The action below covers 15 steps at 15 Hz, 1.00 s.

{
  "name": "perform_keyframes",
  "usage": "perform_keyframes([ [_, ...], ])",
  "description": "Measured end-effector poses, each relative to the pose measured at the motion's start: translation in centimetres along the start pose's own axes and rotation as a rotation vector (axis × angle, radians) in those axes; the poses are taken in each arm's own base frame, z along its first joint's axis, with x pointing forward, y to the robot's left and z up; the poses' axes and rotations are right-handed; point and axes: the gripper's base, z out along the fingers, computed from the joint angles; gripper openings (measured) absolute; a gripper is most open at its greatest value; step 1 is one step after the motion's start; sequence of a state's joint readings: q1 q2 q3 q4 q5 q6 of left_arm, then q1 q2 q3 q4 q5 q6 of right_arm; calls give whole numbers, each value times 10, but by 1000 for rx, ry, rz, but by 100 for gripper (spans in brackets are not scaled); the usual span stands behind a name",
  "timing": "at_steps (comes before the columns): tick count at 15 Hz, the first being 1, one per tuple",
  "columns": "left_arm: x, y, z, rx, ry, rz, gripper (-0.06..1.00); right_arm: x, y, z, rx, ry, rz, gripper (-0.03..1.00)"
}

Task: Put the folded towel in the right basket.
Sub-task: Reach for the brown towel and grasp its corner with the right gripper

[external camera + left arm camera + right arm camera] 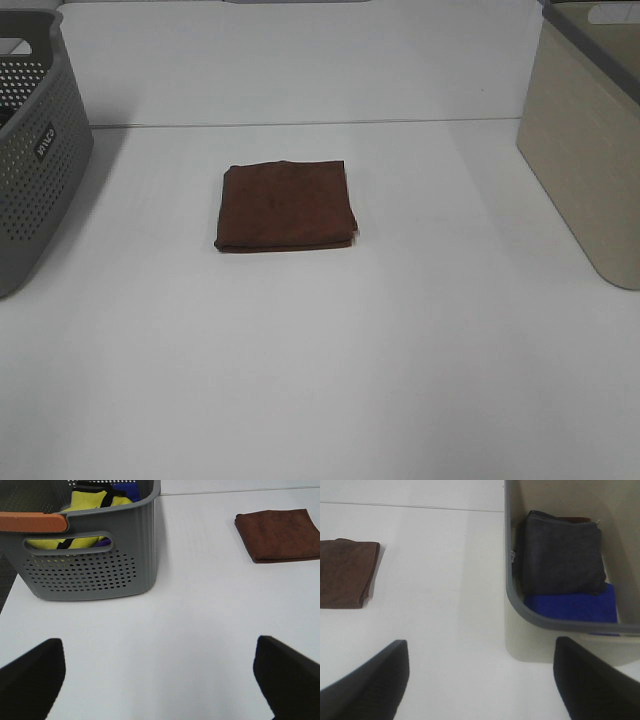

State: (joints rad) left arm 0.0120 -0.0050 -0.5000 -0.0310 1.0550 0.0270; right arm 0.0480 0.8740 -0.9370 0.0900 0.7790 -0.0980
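Observation:
A folded brown towel [286, 205] lies flat on the white table [330, 380], a little left of the middle. It also shows in the left wrist view [280, 534] and in the right wrist view [345, 572]. The right basket [590, 140] is beige with a grey rim and stands at the right edge; the right wrist view shows its rim [509, 575]. My left gripper [160, 672] is open and empty, well short of the towel. My right gripper [480, 677] is open and empty, between the towel and the basket. Neither gripper shows in the exterior view.
A grey perforated basket [30, 150] stands at the left edge; the left wrist view shows it [90, 565] holding yellow and blue cloth [95, 502]. The beige basket holds a folded dark grey towel [560, 555] and a blue one [572, 607].

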Motion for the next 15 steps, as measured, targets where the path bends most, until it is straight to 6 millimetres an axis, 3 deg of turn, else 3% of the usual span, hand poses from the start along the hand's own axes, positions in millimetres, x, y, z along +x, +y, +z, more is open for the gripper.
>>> perform_keyframes([
  [4,0,0,0,0,0,0,97,-60,-3,67,-39,126,21,75],
  [5,0,0,0,0,0,0,97,-84,-1,100,-95,176,16,75],
  [7,0,0,0,0,0,0,97,-99,1,124,-147,196,14,75],
  [11,0,0,0,0,0,0,97,-113,13,191,-289,264,49,75],
  [15,0,0,0,0,0,0,97,-103,65,252,-400,358,-28,75],
])
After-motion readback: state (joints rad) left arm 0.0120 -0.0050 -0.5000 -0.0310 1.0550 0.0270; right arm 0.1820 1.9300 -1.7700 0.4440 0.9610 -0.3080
